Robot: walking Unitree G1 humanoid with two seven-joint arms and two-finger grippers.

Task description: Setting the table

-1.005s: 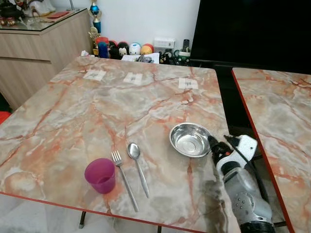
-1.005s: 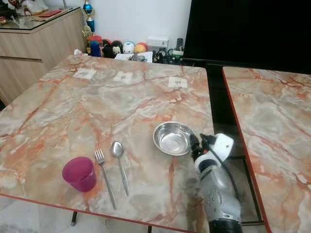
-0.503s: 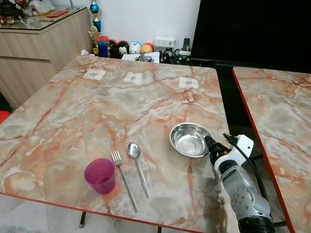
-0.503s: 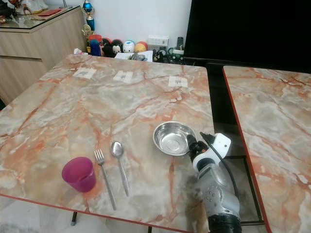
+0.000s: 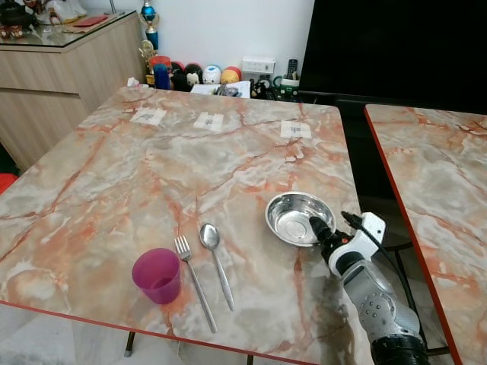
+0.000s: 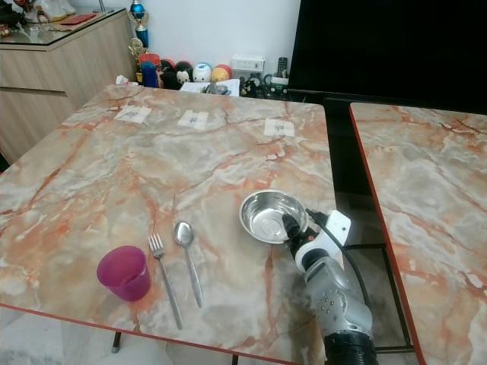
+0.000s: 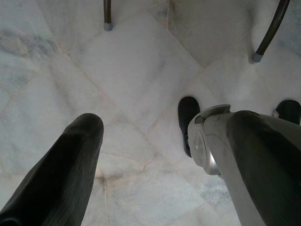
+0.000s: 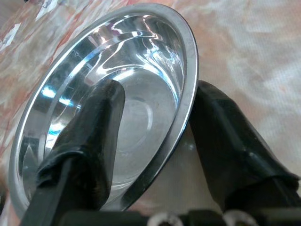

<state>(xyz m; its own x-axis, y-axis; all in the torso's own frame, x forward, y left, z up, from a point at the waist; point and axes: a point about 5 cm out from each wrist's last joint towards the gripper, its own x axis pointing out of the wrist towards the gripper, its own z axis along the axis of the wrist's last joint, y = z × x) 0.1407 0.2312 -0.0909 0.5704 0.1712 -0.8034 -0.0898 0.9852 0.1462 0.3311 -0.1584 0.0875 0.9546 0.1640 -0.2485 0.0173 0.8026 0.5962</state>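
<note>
Bowl (image 5: pixel 297 218) rim near table (image 5: pixel 114 167) edge, straddled by spread right claw (image 8: pixel 155 132).

Two head cameras look forward and down from above the near edge of a marble table (image 5: pixel 152 167), sharing almost the same scene. The right wrist camera sits very close to a steel bowl (image 8: pixel 141 94), which both head views also show. The left wrist camera faces straight down at a pale tiled floor (image 7: pixel 136 70).
</note>
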